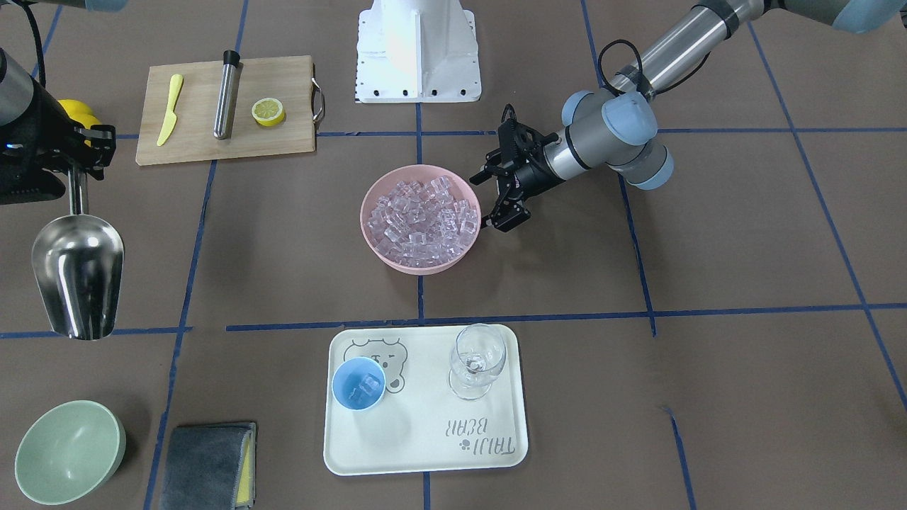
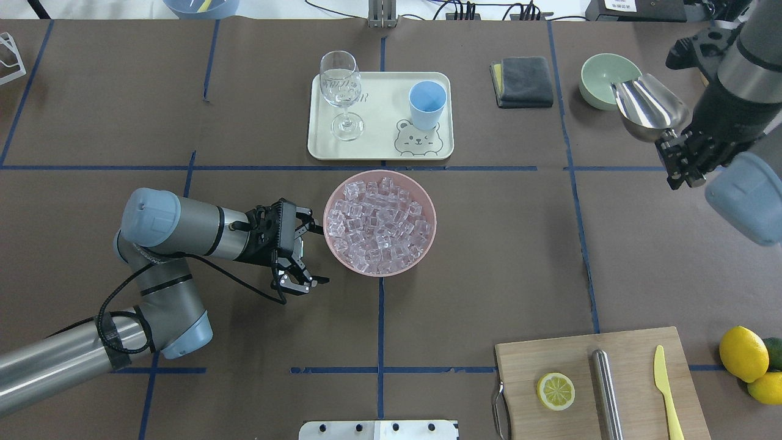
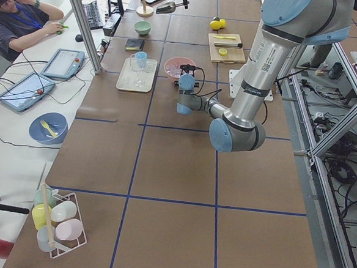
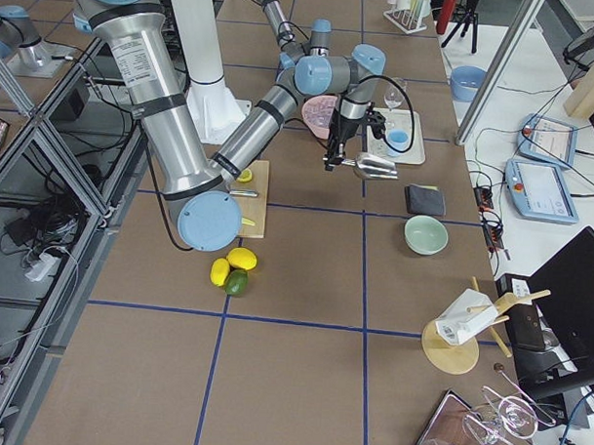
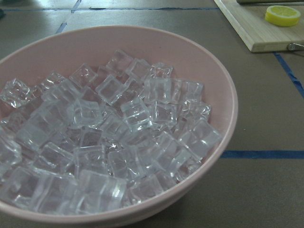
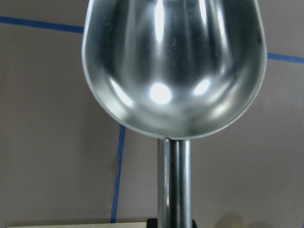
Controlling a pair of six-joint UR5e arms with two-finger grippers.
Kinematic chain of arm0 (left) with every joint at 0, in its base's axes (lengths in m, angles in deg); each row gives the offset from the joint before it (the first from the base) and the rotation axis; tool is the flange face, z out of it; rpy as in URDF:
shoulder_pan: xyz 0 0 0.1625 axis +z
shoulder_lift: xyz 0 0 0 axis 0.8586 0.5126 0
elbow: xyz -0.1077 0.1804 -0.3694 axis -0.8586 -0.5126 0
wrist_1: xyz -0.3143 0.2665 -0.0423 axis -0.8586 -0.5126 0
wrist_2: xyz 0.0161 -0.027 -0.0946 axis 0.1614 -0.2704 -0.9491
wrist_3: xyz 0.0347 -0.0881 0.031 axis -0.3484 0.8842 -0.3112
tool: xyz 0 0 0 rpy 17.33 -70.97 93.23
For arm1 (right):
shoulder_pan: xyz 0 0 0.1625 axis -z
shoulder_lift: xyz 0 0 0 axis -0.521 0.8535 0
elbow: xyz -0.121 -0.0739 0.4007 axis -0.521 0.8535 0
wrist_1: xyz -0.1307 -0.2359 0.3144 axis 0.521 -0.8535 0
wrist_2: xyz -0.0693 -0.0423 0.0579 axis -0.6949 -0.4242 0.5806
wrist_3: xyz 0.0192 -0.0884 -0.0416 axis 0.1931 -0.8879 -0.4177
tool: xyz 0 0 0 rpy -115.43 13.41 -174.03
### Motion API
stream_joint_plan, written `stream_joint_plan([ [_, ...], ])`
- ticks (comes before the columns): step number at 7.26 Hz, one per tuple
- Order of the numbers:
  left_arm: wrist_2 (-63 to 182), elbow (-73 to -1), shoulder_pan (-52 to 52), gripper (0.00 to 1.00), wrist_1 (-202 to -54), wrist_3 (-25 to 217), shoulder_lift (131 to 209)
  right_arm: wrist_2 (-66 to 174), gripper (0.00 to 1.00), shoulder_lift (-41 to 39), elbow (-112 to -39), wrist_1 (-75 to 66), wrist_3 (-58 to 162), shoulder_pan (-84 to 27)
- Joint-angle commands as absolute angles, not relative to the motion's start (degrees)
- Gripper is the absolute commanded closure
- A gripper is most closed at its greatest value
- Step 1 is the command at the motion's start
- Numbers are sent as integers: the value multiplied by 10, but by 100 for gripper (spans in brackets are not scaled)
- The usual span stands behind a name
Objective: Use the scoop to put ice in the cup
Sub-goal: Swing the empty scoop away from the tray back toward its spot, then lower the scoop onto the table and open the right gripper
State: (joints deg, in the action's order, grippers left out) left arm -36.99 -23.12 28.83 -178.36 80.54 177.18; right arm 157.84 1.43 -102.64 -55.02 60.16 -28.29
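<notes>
The ice [image 1: 421, 219] fills a pink bowl [image 1: 375, 244] at the table's middle; the left wrist view shows the cubes [image 5: 104, 142] close up. My left gripper [image 1: 489, 202] is open and empty, right beside the bowl's rim on the robot's left [image 2: 313, 256]. My right gripper [image 1: 78, 170] is shut on the rod handle of the steel scoop [image 1: 78, 276] and holds it in the air far to the robot's right. The scoop's blade [image 6: 173, 66] is empty. The light-blue cup [image 1: 358, 383] stands on a cream tray [image 1: 425, 446] with a few ice cubes in it.
A clear stemmed glass [image 1: 478, 358] stands on the tray beside the cup. A pale green bowl [image 1: 69, 452] and a grey cloth [image 1: 209, 466] lie below the scoop's side. A cutting board [image 1: 198, 142] carries a yellow knife, a steel cylinder and a lemon half. Whole lemons [image 2: 742, 353] lie near it.
</notes>
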Motion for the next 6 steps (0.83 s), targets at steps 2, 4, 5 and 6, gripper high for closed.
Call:
stream_joint_plan([
  [2,-370,-231,288,0,-1784,805,1771,1580,100,210,-1033,-215,799,-208],
  [4,-370,-231,288,0,-1784,805,1770,1557,100,268,-1022,-97,899,-147],
  [5,-370,-231,289,0,-1784,805,1770,1551,100,277,-1000,-36,940,-123],
  [6,-370,-232,290,0,-1784,805,1767,1536,100,277,-983,-8,971,-97],
])
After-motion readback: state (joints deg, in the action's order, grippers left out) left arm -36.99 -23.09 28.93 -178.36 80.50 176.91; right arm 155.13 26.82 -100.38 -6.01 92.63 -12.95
